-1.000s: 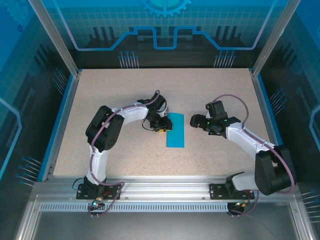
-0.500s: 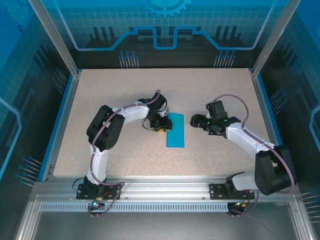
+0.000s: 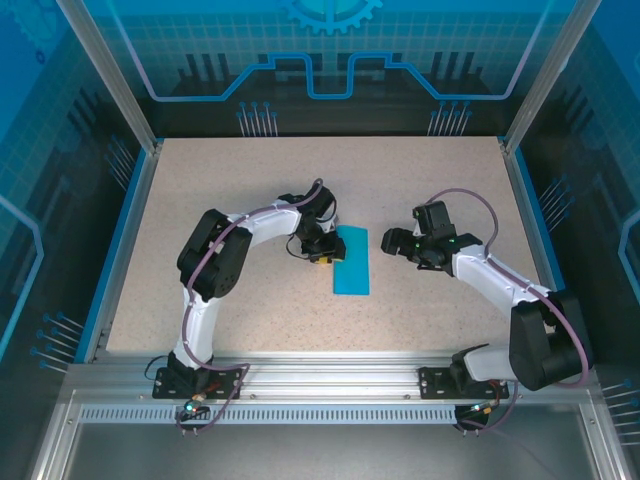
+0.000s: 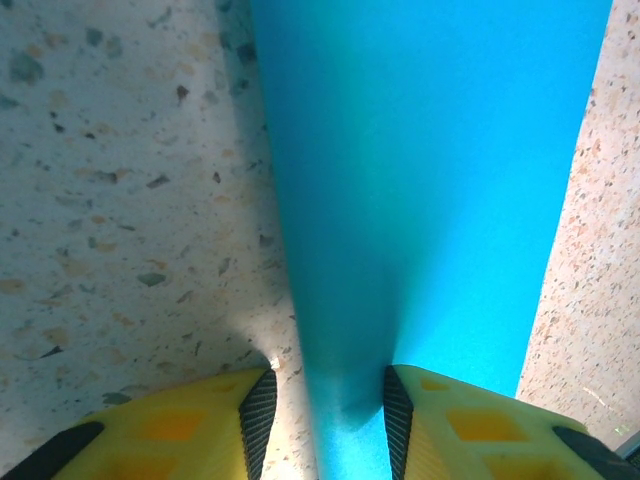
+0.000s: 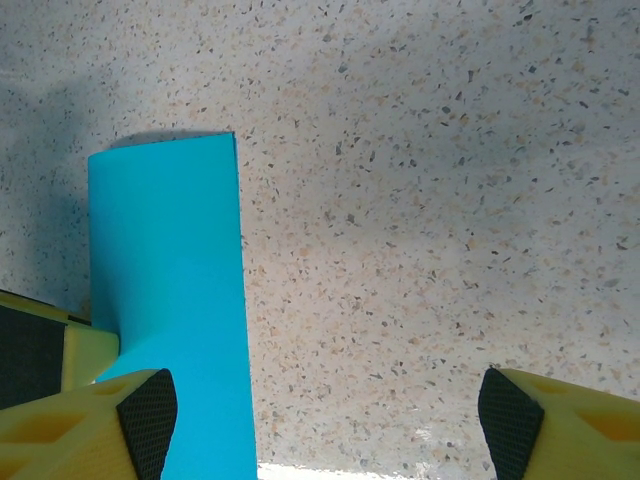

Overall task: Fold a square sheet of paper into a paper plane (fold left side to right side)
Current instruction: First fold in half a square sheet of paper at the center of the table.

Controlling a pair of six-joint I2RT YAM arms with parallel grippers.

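Left tool (image 3: 322,255): yellow fingers with black pads (image 4: 262,420), partly spread and set low at the left long edge of the thin teal-blue square sheet of paper (image 3: 351,262). From its own wrist, 1 finger sits over the paper and the other over bare speckle, so it straddles the edge and does not pinch it.
Right tool (image 3: 396,243): spread wide and holding nothing, it hovers just beside the sheet's right edge, with 1 finger overlapping the left edge in its wrist view.
Paper: it lies flat near the middle of the speckled beige surface (image 3: 230,190), between the 2 tools, as a narrow upright rectangle and not a square.
Done: going by that shape, the left-to-right fold looks made, with 2 layers stacked and the crease probably on the left, where the fingers sit.
In hand: likely pressing or checking that crease. Whether the tool bears down on the paper cannot be told.
Left to do: everything that makes a paper plane. No pointed nose, no layered flaps and no wings are visible.
Progress: early, about 1 fold in.
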